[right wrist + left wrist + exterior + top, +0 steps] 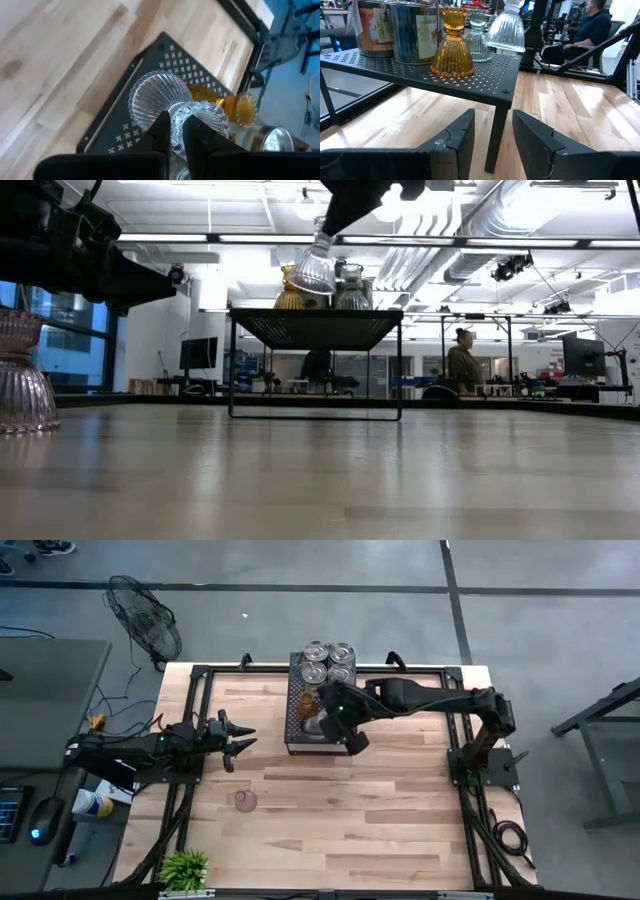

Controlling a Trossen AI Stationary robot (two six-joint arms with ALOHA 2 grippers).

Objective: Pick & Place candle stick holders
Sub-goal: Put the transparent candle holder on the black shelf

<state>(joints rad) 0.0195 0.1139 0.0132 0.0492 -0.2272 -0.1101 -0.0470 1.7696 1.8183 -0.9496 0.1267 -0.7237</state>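
Wooden table (400, 830): right claw (174, 131) grips clear holder (155, 105) (tilted) above tray (296, 710); left claw (492, 132) open.

A robotics lab in a big open industrial hall: a wooden counter (330, 810) framed by black rails, bare ceiling ducts (470, 220) and strip lights overhead, a polished concrete floor (300, 610) marked with tape, rows of monitors (198, 353), and a person (462, 365) at a distant workstation.

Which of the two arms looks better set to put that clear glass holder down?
The right. Its gripper is shut on the clear ribbed holder, tilted above the black tray. The left gripper hangs open and empty off to the tray's side, so it would have to take over first.
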